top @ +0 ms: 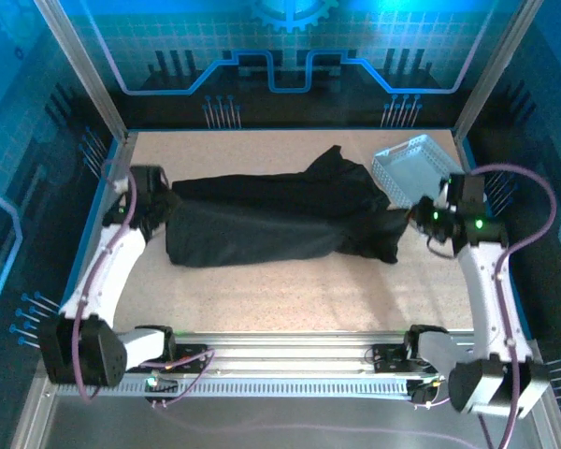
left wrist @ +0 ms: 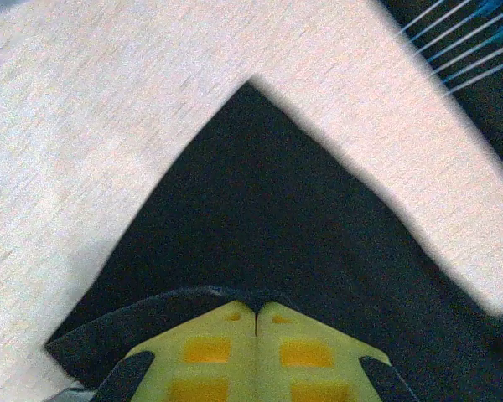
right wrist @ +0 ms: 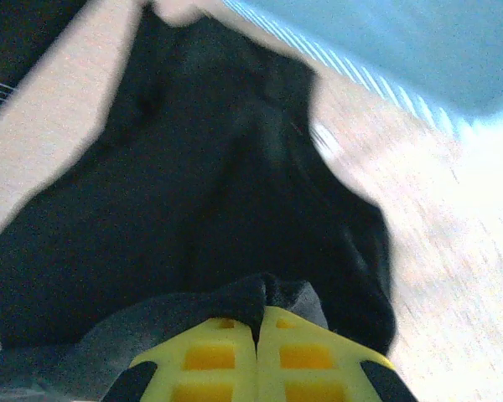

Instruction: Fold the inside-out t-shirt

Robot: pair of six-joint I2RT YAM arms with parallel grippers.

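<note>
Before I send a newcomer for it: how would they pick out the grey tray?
Start at the speckled beige table and go to its far right corner. There sits a light grey perforated plastic tray, just past the black soft fabric t-shirt; it alone is pale, rigid and full of holes.

t-shirt (top: 280,220): lengthwise left to right across mid table (top: 290,299)
tray (top: 416,168): behind t-shirt's right end, just beside it
left gripper (left wrist: 256,311): at t-shirt's left end
right gripper (right wrist: 258,314): at right end, before tray

Both arms reach forward, spread wide; the left pincer (left wrist: 256,311) and right pincer (right wrist: 258,320) each clamp the t-shirt (top: 262,224).
</note>
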